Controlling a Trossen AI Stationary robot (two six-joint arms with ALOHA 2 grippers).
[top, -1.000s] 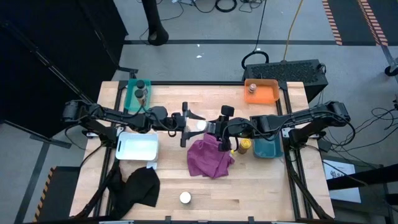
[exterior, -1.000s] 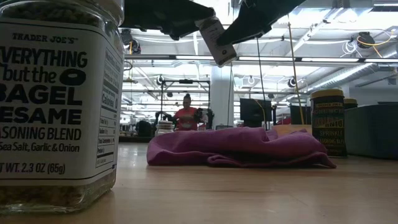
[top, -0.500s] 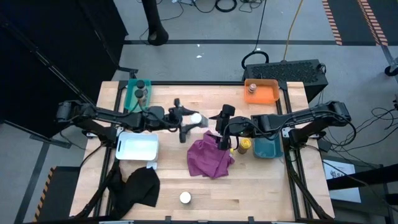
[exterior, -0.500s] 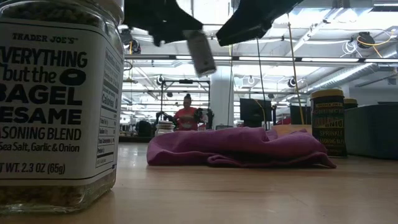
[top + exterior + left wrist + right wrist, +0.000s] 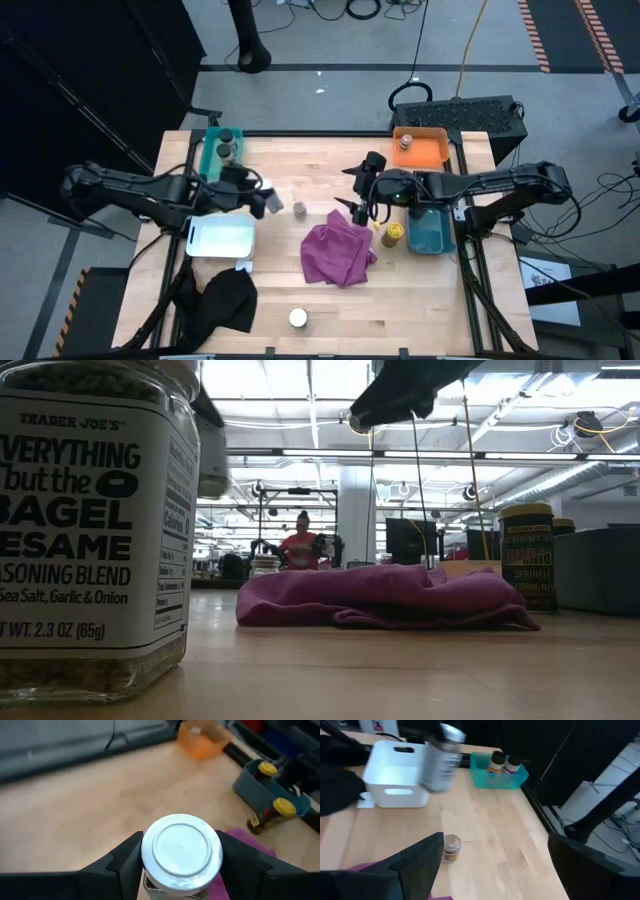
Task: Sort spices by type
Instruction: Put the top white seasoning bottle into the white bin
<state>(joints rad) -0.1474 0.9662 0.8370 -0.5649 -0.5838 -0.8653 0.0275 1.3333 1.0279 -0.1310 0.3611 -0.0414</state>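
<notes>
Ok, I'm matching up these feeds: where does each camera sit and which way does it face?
High: above the table, looking straight down; left arm and right arm show.
Low: at tabletop height, behind a seasoning jar, facing across the cloth; right arm overhead.
Left wrist: on the left arm, looking past the left fingers, shut on a white-lid jar.
Right wrist: on the right arm, past the open right fingers toward the white tray.
Shared: both wrist views show that jar.

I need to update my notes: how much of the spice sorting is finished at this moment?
Partly done. Two jars stand in the green tray, one in the orange tray and one in the blue tray. The left gripper holds a white-lidded jar near the white tray; the right gripper is open. Left: a small jar, a yellow-lidded jar and the front jar.
</notes>
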